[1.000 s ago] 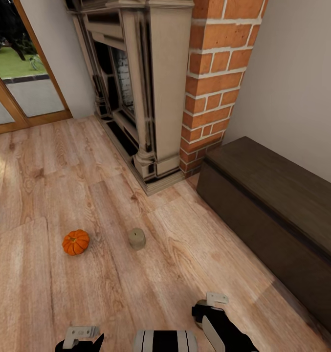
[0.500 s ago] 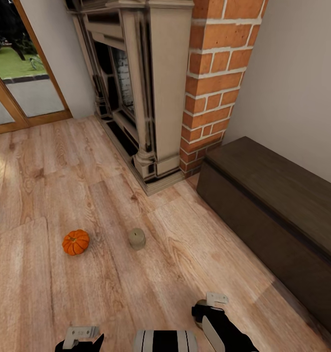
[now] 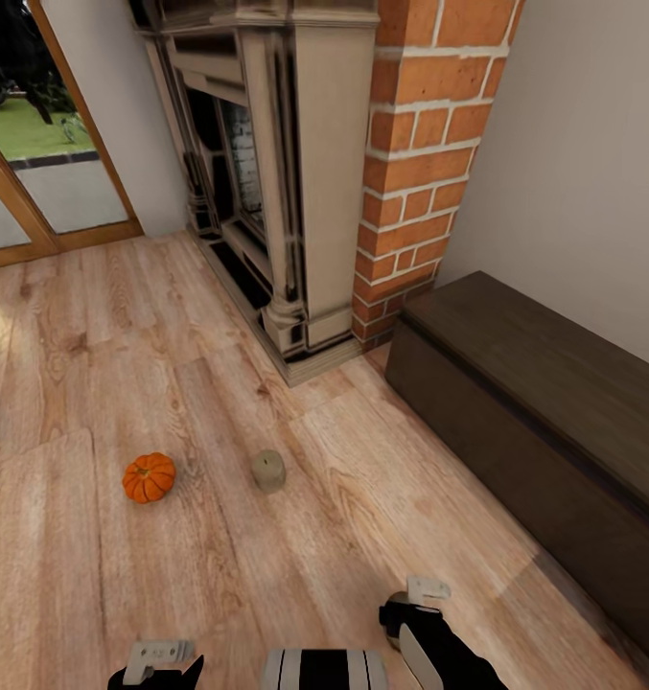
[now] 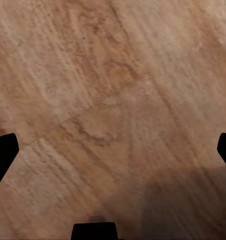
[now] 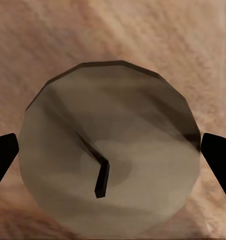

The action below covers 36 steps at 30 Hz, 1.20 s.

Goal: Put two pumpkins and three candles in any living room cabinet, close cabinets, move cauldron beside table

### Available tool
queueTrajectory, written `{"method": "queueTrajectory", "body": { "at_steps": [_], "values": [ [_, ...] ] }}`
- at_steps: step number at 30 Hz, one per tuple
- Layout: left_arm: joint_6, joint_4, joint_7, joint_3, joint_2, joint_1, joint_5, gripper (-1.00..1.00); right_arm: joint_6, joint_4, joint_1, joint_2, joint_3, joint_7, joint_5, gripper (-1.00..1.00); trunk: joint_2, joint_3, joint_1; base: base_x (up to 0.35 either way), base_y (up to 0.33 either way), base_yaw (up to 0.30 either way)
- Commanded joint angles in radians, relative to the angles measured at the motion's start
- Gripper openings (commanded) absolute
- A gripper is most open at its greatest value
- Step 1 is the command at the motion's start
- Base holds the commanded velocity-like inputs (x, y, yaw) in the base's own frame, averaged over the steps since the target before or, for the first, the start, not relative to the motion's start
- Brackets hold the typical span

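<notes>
Collecting step. Right gripper (image 5: 113, 150) straddling a candle (image 5: 110, 150), viewed top-down, fingertips at either side; clamped or just bracketing, cannot tell. Left gripper (image 4: 113, 150) spread wide over bare floor (image 3: 295, 565), holding nothing. On the floor: pumpkin (image 3: 149, 477) and second candle (image 3: 267, 471) well apart from the cabinet (image 3: 535, 383), fronts shut. Likely next: secure candle, open cabinet.
</notes>
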Motion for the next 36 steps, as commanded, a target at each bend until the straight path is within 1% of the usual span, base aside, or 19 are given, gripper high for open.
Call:
{"method": "queueTrajectory", "body": {
  "at_steps": [1,23,25,28,36],
  "values": [
    [0.006,-0.002,0.0,0.0,0.001,0.0,0.007,1.0,0.005,-0.001,0.0,-0.001,0.008,-0.009,-0.009,-1.0,0.0,0.003,0.0,0.0,0.0,0.0],
    [0.008,0.02,0.002,0.004,0.001,-0.002,0.002,1.0,0.002,-0.016,0.001,-0.001,0.015,-0.006,-0.006,-1.0,0.005,0.088,-0.01,0.0,0.0,0.0],
    [0.008,0.029,0.002,0.005,0.002,-0.003,0.002,1.0,-0.006,-0.016,0.001,-0.001,0.015,-0.006,-0.006,-1.0,0.006,0.096,-0.011,0.0,0.0,0.0],
    [0.008,0.04,0.002,0.005,0.002,-0.004,0.002,1.0,-0.04,-0.016,0.001,-0.002,0.017,0.0,-0.003,-1.0,0.006,0.108,-0.013,0.0,0.0,0.0],
    [0.007,0.048,0.003,0.006,0.002,-0.004,0.002,1.0,-0.055,-0.017,0.001,-0.005,0.017,0.014,0.002,-1.0,0.008,0.139,-0.016,0.0,0.0,0.0]
  ]
}}
